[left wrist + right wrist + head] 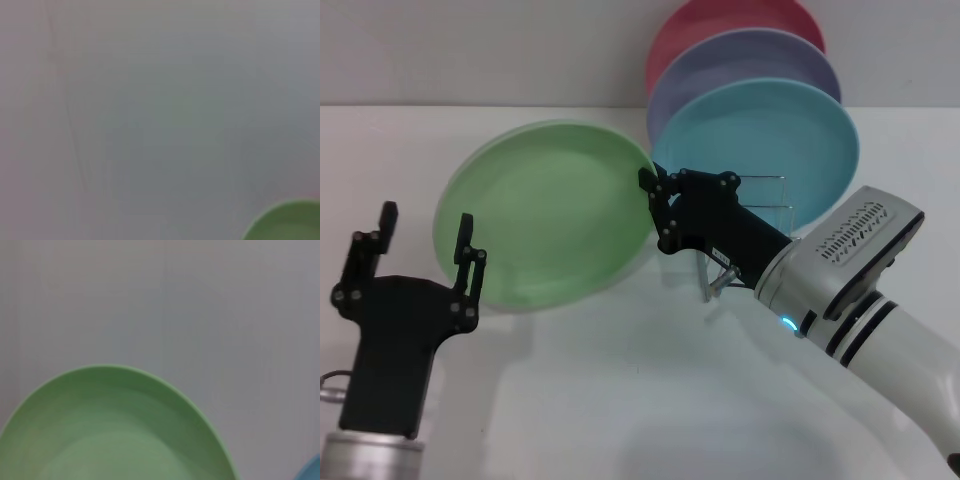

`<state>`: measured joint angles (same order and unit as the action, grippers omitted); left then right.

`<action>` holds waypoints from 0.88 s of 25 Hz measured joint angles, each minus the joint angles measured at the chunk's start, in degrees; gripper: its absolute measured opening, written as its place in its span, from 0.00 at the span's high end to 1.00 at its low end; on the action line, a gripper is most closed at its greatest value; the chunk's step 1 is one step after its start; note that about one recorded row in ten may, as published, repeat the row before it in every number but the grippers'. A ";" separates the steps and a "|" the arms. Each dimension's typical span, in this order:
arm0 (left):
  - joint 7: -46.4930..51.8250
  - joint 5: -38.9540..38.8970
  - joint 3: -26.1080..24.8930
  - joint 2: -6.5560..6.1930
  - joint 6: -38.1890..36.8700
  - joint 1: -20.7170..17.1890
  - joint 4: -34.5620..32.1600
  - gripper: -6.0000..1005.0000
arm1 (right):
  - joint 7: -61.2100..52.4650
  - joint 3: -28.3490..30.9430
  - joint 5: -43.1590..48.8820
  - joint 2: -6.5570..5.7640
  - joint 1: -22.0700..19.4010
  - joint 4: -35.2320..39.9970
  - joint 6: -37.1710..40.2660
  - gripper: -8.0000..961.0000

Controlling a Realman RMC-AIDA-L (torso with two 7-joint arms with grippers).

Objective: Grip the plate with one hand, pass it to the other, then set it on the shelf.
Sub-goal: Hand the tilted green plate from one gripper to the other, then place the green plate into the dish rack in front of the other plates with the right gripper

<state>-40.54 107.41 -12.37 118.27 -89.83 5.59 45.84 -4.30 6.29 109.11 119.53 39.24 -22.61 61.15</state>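
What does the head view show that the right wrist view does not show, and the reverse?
Only the head view shows both claws: the right claw at the edge of the round light green plastic plate, the open left claw beside its other edge, the thin silver wire shelf, and the lavender plate and pink plate standing in it. Of the two, only the right wrist view shows the green plate's rim close up. Both show the green plate and the turquoise plate.

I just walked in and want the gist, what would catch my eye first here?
The light green plate is held up on edge at centre, the right gripper clamped on its right rim. The left gripper is open beside its left rim. Behind, turquoise, lavender and pink plates stand in the wire shelf.
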 joint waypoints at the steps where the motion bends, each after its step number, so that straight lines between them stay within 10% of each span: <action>1: 0.00 0.00 0.00 0.00 0.00 0.00 0.00 0.60 | 0.00 0.18 0.01 0.00 0.06 0.02 0.03 0.97; 13: 24.32 4.51 0.50 0.14 -15.39 1.13 -14.41 0.20 | 0.00 0.24 0.18 -0.68 -6.24 0.01 19.98 0.97; 22: 36.14 4.13 -4.42 0.19 -13.71 2.90 -18.89 0.20 | -0.54 2.76 -0.21 -0.82 -16.51 3.80 36.28 0.97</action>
<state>-4.40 111.54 -16.79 118.46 -103.54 8.49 26.95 -4.84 9.05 108.90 118.71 22.73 -18.81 97.43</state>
